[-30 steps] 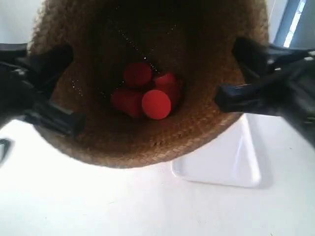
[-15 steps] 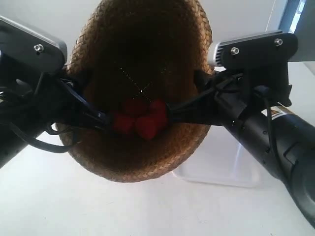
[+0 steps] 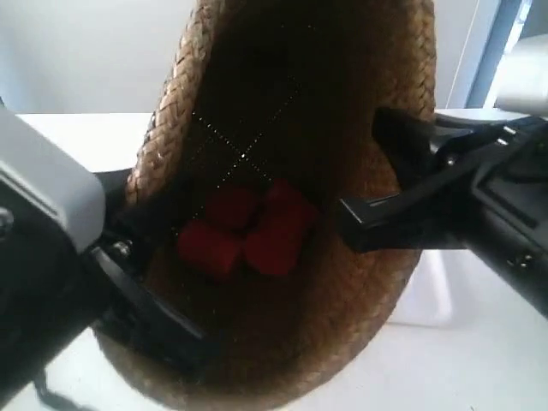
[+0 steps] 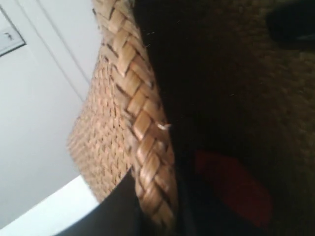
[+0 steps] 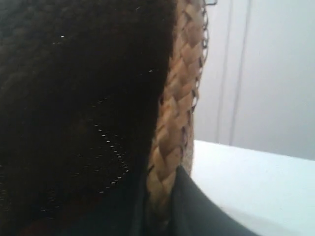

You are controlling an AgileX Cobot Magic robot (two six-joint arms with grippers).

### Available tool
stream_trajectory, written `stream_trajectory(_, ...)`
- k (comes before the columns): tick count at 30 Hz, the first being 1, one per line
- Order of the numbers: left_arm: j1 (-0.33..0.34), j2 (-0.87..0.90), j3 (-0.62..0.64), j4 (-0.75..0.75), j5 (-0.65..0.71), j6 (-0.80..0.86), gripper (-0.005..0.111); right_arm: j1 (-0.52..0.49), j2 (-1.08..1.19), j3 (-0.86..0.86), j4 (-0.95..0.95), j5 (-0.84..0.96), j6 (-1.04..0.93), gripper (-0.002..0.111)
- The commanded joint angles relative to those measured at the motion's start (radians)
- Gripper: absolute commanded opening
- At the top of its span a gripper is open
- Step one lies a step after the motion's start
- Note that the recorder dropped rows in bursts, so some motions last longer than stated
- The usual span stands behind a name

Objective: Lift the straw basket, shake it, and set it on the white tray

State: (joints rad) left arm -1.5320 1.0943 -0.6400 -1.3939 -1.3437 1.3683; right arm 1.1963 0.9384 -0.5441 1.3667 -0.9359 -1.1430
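Basket: straw basket (image 3: 342, 342) aloft, mouth facing us; red pieces (image 3: 244, 231) inside
Grip: left gripper (image 4: 155, 216), right gripper (image 5: 165, 206) each pinching its rim

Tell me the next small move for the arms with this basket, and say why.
Probably level the straw basket and ease it toward the white tray. The left gripper and right gripper each pinch its braided rim, it hangs tilted in the air, and the tray shows only partly past its wall at the exterior view's right. Levelling first should keep the red pieces inside.
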Motion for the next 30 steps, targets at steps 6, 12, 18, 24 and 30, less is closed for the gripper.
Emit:
stream_trajectory(6,0.603,0.04,-0.041,0.22,0.56,-0.137,0.0,-0.208,0.268,-0.12,-0.218,0.096,0.039,0.0)
stream_trajectory(12,0.552,0.0,-0.037,0.217,0.51,-0.131,0.0,-0.203,0.247,-0.118,-0.211,0.087,0.046,0.0)
stream_trajectory(18,0.551,0.0,-0.037,0.151,0.532,-0.09,0.0,-0.203,0.273,-0.116,-0.2,0.1,0.04,0.0)
stream_trajectory(24,0.551,0.0,-0.037,0.145,0.473,-0.057,0.0,-0.203,0.276,-0.104,-0.203,0.064,0.011,0.0)
stream_trajectory(30,0.233,-0.168,-0.028,-0.099,0.302,0.206,0.0,0.108,-0.015,-0.088,0.087,0.027,-0.323,0.0)
